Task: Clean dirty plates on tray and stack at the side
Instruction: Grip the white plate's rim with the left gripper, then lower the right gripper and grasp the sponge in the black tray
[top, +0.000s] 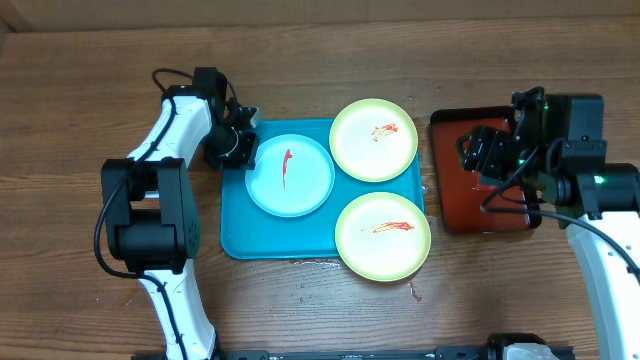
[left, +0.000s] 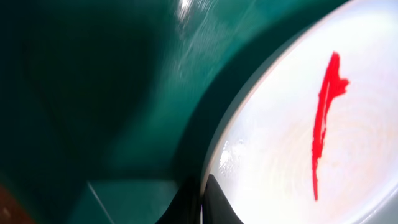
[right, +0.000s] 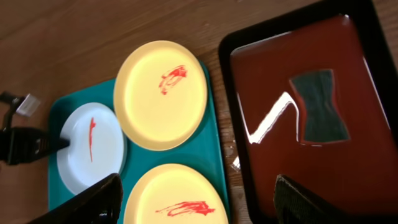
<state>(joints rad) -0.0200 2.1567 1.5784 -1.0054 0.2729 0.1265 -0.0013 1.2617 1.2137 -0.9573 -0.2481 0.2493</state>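
My left jaws pinched the white plate (top: 300, 185) by its thin rim; lifting might slip it. Right jaws stood wide, empty.

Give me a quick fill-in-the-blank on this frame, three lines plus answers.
1. The teal tray carries ___ plates.
2. The left gripper pinches the rim of the white plate, whose smear is ___.
3. The right gripper, over the dark red tray, is ___.
Answers: three; red; open.
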